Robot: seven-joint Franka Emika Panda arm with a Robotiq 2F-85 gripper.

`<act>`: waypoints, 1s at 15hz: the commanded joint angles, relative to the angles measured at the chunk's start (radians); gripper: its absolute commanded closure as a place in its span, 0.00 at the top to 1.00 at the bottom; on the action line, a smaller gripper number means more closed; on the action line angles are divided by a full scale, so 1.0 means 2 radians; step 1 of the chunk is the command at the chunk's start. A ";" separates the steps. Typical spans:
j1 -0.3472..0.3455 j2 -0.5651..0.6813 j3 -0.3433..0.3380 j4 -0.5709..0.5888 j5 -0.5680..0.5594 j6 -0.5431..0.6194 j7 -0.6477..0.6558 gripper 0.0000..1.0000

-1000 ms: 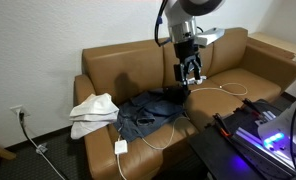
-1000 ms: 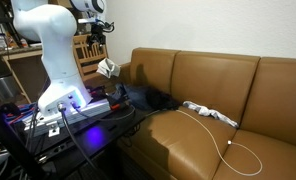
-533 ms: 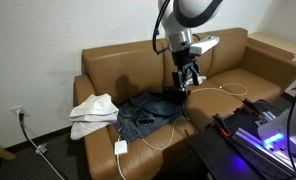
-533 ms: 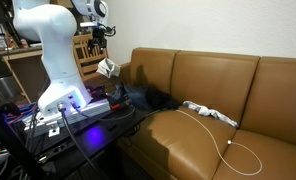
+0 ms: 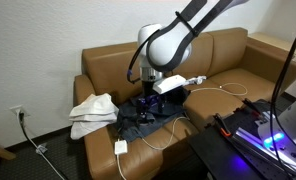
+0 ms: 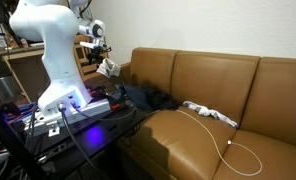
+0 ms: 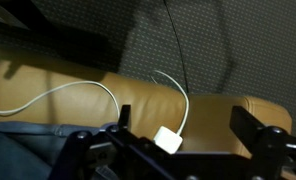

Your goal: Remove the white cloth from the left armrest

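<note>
Couch corner: air above white cloth (image 5: 92, 112) on armrest (image 5: 88, 152) open, wall behind, backrest (image 5: 108, 62) rising alongside. Dark garment (image 5: 138, 122) heaped on seat just beside cloth. White cable (image 7: 48, 93) trails over cushion; charger brick (image 5: 121, 147) at seat's front edge. Black equipment table (image 5: 223, 140) crowds couch front toward far end.

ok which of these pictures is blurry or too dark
Wrist view: dim, the hand dark and soft, white charger clear. In an exterior view the arm looks smeared, with purple glare lower right; in an exterior view the sofa is sharp, evenly lit.
</note>
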 commanded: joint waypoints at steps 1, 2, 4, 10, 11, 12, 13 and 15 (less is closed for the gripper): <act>0.044 0.043 -0.021 0.062 -0.023 0.086 0.053 1.00; 0.060 0.050 -0.038 0.082 -0.045 0.101 0.072 1.00; 0.084 0.058 -0.061 0.107 -0.065 0.145 0.104 1.00; 0.095 0.053 -0.076 0.120 -0.068 0.136 0.106 1.00; 0.095 0.054 -0.076 0.121 -0.068 0.136 0.106 1.00; 0.100 0.043 -0.081 0.092 -0.068 0.159 0.117 1.00; 0.099 0.059 -0.078 0.095 -0.057 0.199 0.122 1.00; 0.092 0.083 -0.062 0.100 -0.026 0.275 0.120 1.00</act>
